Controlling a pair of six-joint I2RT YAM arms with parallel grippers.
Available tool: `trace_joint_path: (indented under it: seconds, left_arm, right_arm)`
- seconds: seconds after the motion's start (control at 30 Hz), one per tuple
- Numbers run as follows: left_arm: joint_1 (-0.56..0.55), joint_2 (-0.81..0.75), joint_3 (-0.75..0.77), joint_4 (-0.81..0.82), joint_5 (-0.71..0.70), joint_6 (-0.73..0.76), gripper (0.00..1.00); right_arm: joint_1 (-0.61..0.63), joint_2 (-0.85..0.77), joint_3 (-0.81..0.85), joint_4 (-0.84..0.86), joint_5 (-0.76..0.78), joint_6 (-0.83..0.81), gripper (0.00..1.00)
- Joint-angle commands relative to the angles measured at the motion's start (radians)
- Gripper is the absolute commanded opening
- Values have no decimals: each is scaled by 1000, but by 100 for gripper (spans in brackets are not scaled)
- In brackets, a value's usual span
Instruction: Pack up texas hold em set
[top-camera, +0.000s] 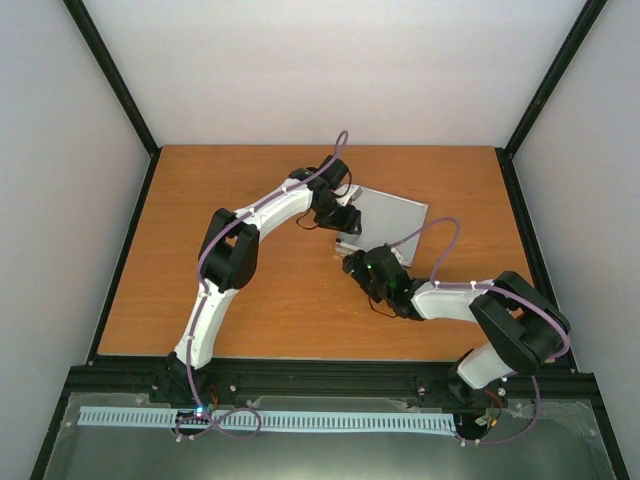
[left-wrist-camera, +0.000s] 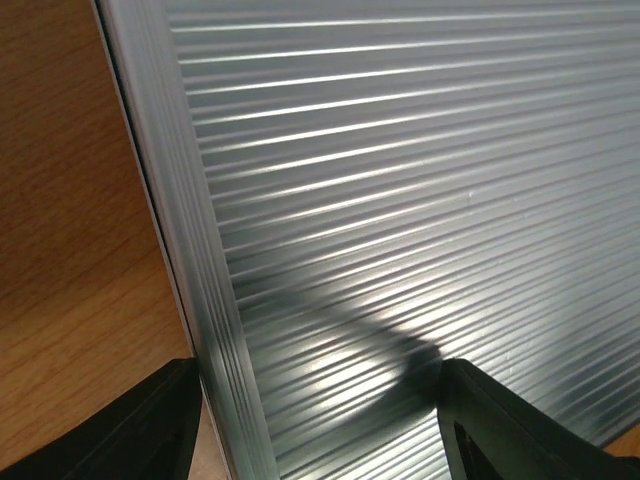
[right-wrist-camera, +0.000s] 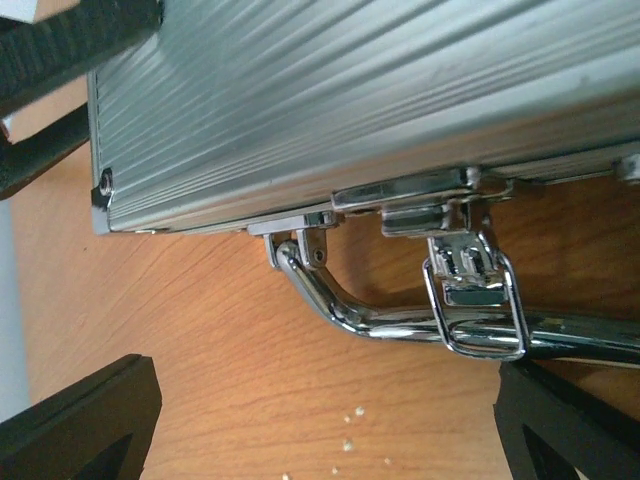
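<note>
Latch hangs undone at the case front; left pincer, spread, should press the case down while right pincer, spread, snaps it shut.

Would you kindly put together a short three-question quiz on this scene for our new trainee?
1. True or false: the silver case lies with its lid raised.
2. Which part lies directly before the right pincer? A) the chrome handle B) a card box C) a chip stack
3. Fill in: the left pincer, over the ribbed lid, has its jaws ___.
Key: 1 false; 2 A; 3 open.
</note>
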Motion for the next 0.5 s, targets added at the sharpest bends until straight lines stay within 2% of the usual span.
trace_joint_path:
  seconds: [0.0,0.47]
  left_arm:
    - [-4,34,-43,-128,-57,28,67]
    - [-4,39,-62,-120,-57,28,66]
  right_arm:
    - [-52,-17,54,-4,169,-107,93]
    - [-79,-73,82,-2,144,-165,93]
